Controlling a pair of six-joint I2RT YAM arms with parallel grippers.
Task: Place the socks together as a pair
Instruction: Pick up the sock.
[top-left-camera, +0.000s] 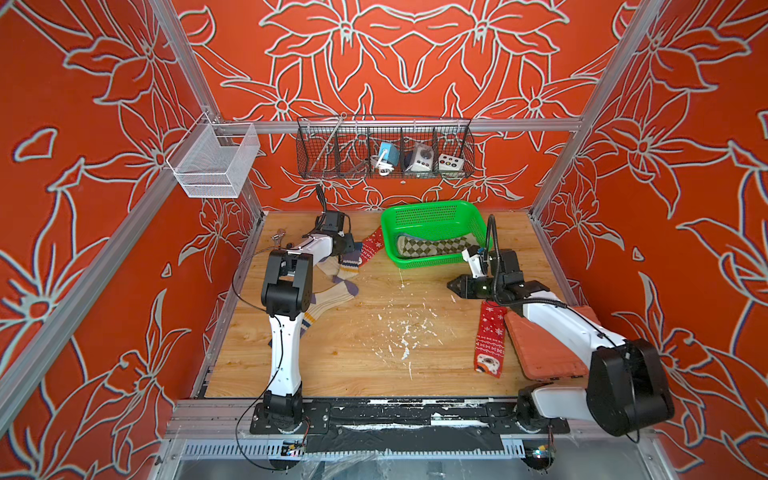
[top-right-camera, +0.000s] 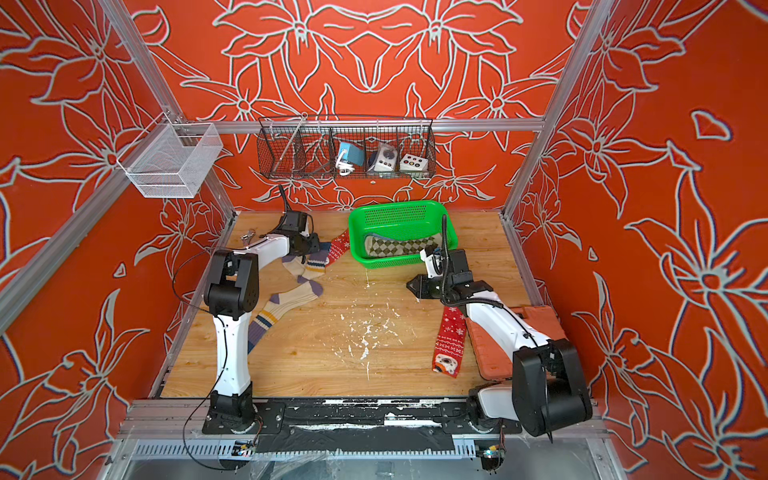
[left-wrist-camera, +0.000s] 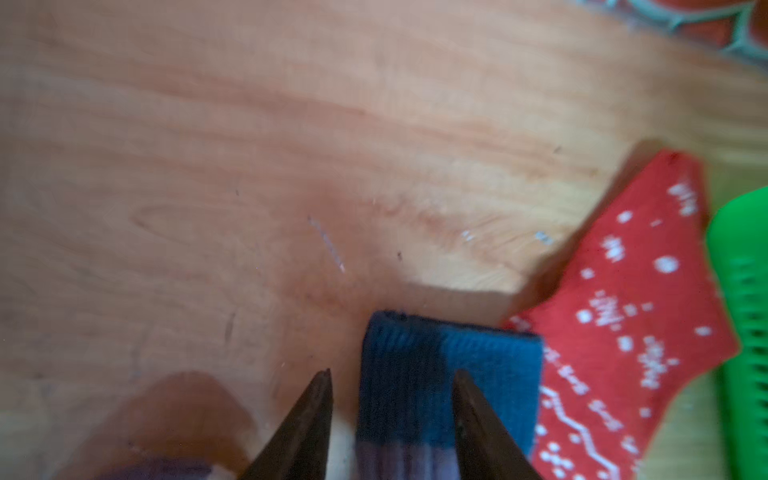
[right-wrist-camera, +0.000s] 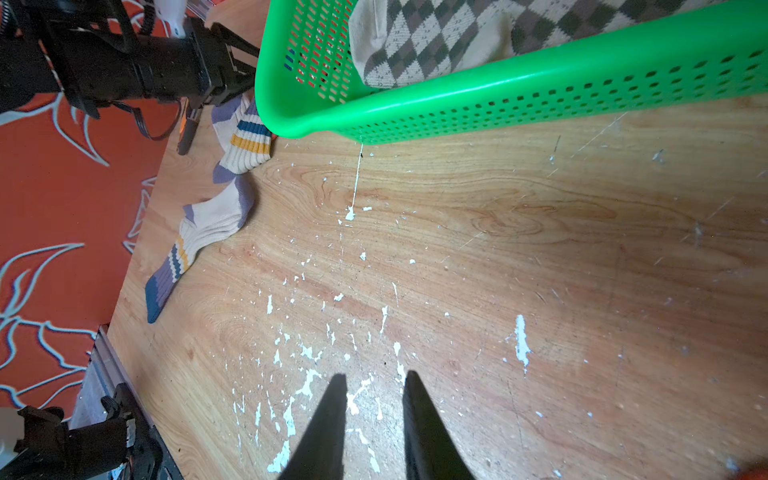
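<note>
In both top views, one red snowflake sock (top-left-camera: 490, 338) lies alone at the front of the wooden bench (top-left-camera: 365, 365). Farther back, cream socks with purple toes (top-left-camera: 332, 297) sit in a heap, unmatched. The left pincer (left-wrist-camera: 392, 374) is half open over a blue sock cuff (left-wrist-camera: 436, 374). The right pincer (right-wrist-camera: 374, 376) is narrow and empty. The second red snowflake sock (top-left-camera: 372, 245) lies beside the green plastic basket (top-left-camera: 424, 216), which holds brown checked socks (top-left-camera: 432, 245), seemingly paired.

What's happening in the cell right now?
Sock pairing. The left gripper is open over the blue-cuffed sock in the back pile, jaws apart at its cuff. The right gripper hangs open and empty above bare table. Argyle socks are in the basket; one red sock lies by the pile, its mate beside the right arm.
</note>
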